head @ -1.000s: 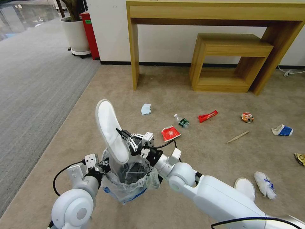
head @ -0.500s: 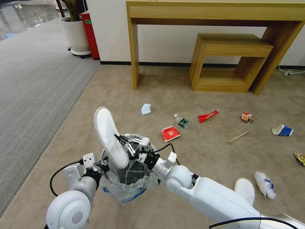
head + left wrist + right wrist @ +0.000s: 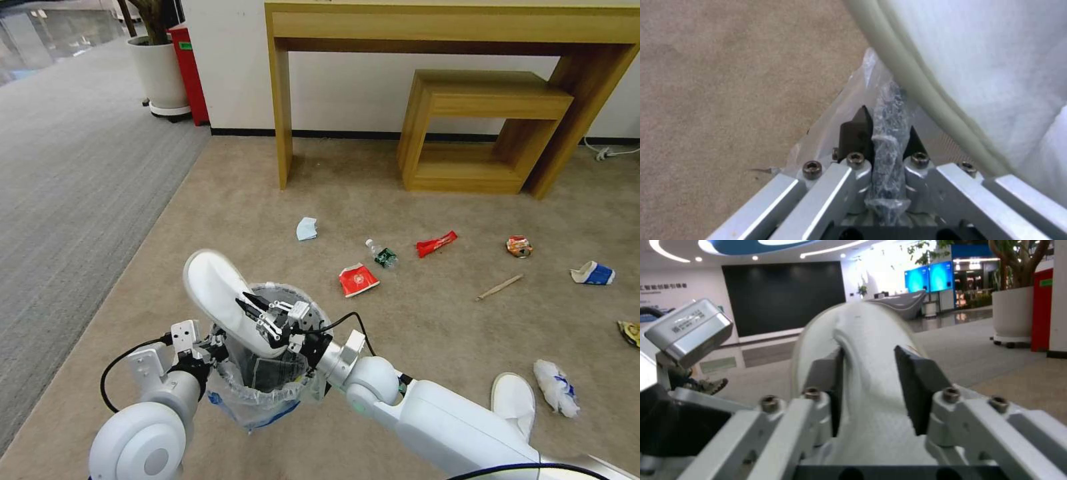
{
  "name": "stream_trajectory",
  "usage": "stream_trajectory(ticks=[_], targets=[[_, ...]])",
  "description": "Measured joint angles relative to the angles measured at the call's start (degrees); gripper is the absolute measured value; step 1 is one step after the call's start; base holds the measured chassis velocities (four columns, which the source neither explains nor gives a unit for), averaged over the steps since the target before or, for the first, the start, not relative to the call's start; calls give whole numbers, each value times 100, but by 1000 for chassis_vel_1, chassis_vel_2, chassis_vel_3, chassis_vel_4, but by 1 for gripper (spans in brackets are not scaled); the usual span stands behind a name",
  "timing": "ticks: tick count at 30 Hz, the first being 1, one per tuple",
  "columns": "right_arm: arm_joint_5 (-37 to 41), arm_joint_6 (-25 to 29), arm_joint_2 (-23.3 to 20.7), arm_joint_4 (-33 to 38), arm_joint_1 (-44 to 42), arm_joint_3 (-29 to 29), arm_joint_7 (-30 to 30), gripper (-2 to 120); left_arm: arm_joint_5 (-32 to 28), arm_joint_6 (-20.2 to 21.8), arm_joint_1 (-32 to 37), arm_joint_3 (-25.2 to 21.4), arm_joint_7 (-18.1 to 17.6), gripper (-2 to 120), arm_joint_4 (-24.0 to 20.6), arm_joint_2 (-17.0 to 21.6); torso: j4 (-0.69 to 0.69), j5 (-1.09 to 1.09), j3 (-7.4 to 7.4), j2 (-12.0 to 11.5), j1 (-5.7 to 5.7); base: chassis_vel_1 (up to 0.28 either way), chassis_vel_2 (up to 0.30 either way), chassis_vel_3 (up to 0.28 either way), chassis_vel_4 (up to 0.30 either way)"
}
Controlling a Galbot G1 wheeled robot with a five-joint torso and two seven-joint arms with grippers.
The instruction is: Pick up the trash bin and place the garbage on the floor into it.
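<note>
The trash bin (image 3: 267,377), dark and lined with a crinkly plastic bag, hangs just above the beige floor (image 3: 427,320). My left gripper (image 3: 215,347) is shut on its rim; the left wrist view shows the fingers (image 3: 853,136) clamping the bagged rim (image 3: 887,146). My right gripper (image 3: 259,319) is opening on a white slipper (image 3: 217,290) that leans left, its lower end inside the bin. In the right wrist view the pads (image 3: 913,390) stand apart over the slipper (image 3: 867,346). A second slipper (image 3: 513,397), tissue (image 3: 555,387), red wrapper (image 3: 358,279), bottle (image 3: 382,254) and mask (image 3: 307,229) lie on the carpet.
Farther right lie another red wrapper (image 3: 436,244), an orange packet (image 3: 519,247), a wooden stick (image 3: 499,287), a paper cup (image 3: 593,273) and a yellow packet (image 3: 630,332). A wooden console table (image 3: 281,120) and low bench (image 3: 480,127) stand by the wall; grey ribbed carpet (image 3: 67,167) lies left.
My right gripper has come down and back with the slipper, which now tilts further left with more of it inside the bin. The left gripper keeps its hold on the rim.
</note>
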Motion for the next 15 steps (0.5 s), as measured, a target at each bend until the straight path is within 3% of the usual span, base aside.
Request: stream_trajectory(ticks=[6,11,15], targets=[[-17,3,-84,43,-39,52,-4,61,-6,-1,-27,-45,1,2,74,16,0,0,0,0,0,0,0,0,0],[-18,5,-227,139,-52,173,-18,90,-27,-21,-73,-63,9,2,168,29,0,0,0,0,0,0,0,0,0],[-17,4,-292,202,-79,239,-25,94,-55,-26,-112,-69,8,2,220,35,0,0,0,0,0,0,0,0,0]])
